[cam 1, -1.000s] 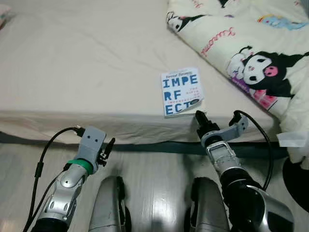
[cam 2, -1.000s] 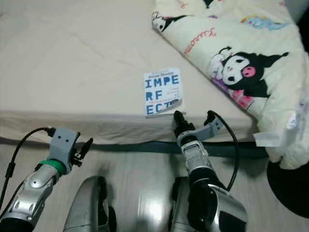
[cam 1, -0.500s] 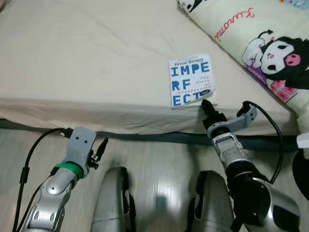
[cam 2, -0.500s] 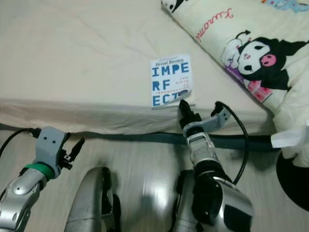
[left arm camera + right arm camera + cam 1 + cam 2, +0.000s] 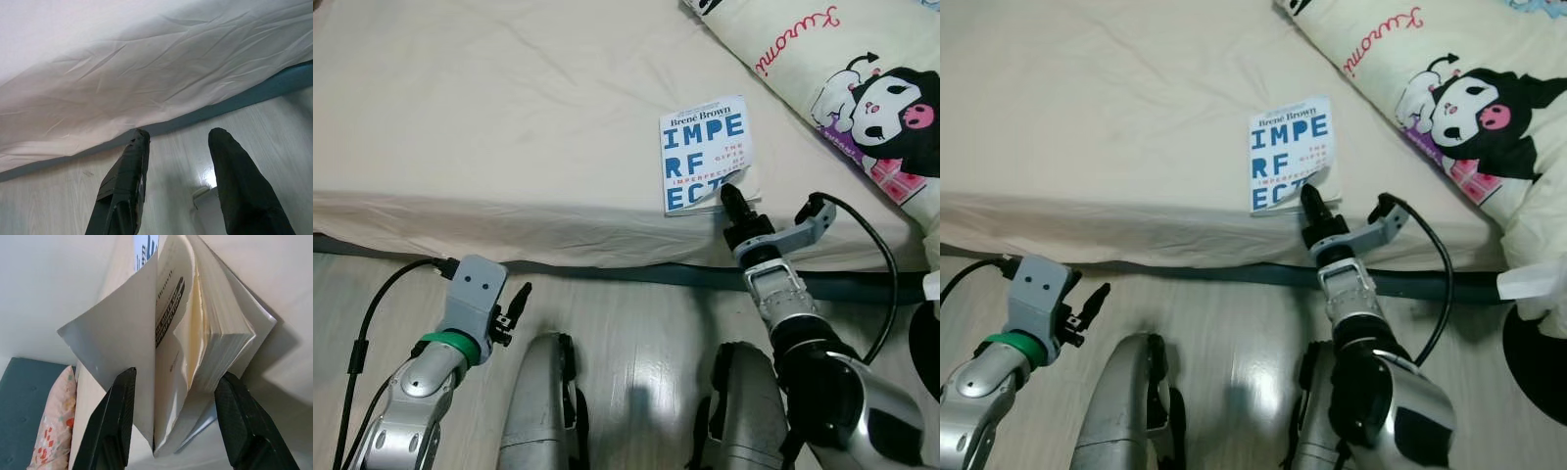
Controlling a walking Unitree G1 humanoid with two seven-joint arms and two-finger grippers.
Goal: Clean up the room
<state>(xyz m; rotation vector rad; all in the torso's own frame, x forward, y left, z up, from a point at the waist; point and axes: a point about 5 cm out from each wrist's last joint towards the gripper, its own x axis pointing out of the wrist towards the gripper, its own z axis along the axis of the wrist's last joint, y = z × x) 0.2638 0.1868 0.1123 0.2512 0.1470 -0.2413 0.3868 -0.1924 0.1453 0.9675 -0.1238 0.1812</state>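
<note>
Left eye view: white book (image 5: 704, 153) w/ blue letters lies flat on the bed (image 5: 489, 117), near its front edge, just beside a cartoon-print quilt (image 5: 862, 88) on the robot's right. Right gripper (image 5: 732, 201) is at the book's near right corner, cover there lifted a bit; left gripper (image 5: 519, 305) hangs low over the wood floor (image 5: 636, 323) in front of the bed. Right eye view: same layout, book (image 5: 1291, 153) w/ right gripper (image 5: 1312, 201) tip at its near corner, black cable (image 5: 1435, 284) looping off the wrist. Left wrist view: both black fingers (image 5: 124, 188) spread apart, nothing between them, pointing at the wrinkled sheet edge and dark bed base. Right wrist view: fingers (image 5: 115, 423) open wide, straddling the book's corner (image 5: 195, 347); cover and 1st pages fanned up between them, page block beside the other finger; not clamped. Pink patterned pillow (image 5: 51, 431) sits far off by a teal panel.
</note>
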